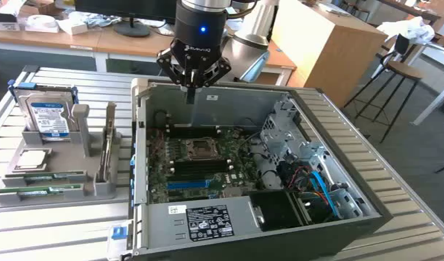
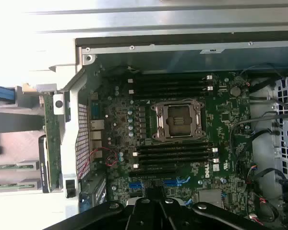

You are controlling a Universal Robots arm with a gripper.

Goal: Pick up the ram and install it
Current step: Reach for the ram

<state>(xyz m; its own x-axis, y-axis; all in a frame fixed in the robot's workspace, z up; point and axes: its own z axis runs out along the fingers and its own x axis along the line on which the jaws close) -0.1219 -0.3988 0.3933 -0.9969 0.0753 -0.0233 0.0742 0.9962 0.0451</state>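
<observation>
Two green sticks of ram [image 1: 42,177] lie in the grey holder [image 1: 98,190] on the counter [image 1: 62,223], near a standing hard drive [image 1: 49,117]. The pincer [image 1: 191,98], tips together, hangs over the open computer case [image 1: 236,209]. The wrist view looks down on its motherboard [image 2: 221,115], black slots flanking the processor socket [image 2: 176,120].

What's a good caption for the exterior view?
The tool hangs over the open computer case; a ram lies in the grey rack.
</observation>
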